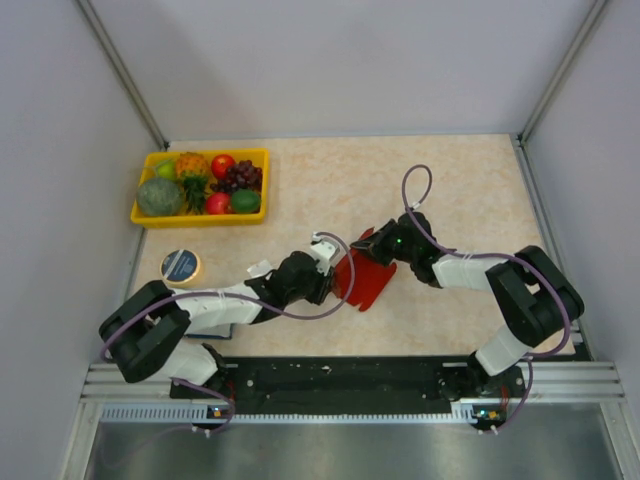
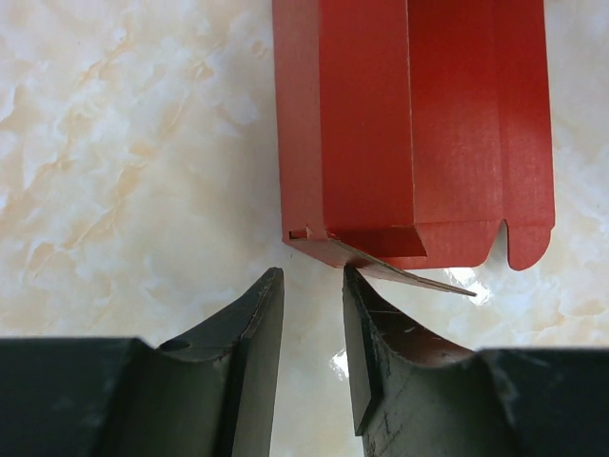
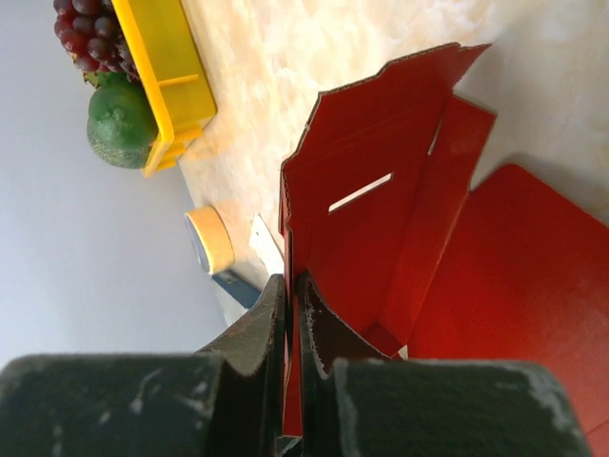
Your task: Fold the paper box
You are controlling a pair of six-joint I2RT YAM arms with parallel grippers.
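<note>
Right gripper (image 3: 292, 282) is clamped tight on an upright edge of the paper box (image 3: 381, 248), a slotted panel standing up off the table (image 2: 124, 143). Left gripper (image 2: 312, 278) is narrowly parted with nothing between its fingers, right at the box's near flap. The box sits mid-table between both arms, and the yellow fruit tray (image 1: 200, 186) is well apart.

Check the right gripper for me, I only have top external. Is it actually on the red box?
Observer: Yes. Right wrist shows the right gripper shut on the edge of a raised panel of the paper box.
Operator: Left one holding anything?
Observer: No. The left gripper is open, nothing between the jaws.
Operator: Anything near it?
Observer: A thin flap sticks out at the box's near edge, just beyond one fingertip.
</note>
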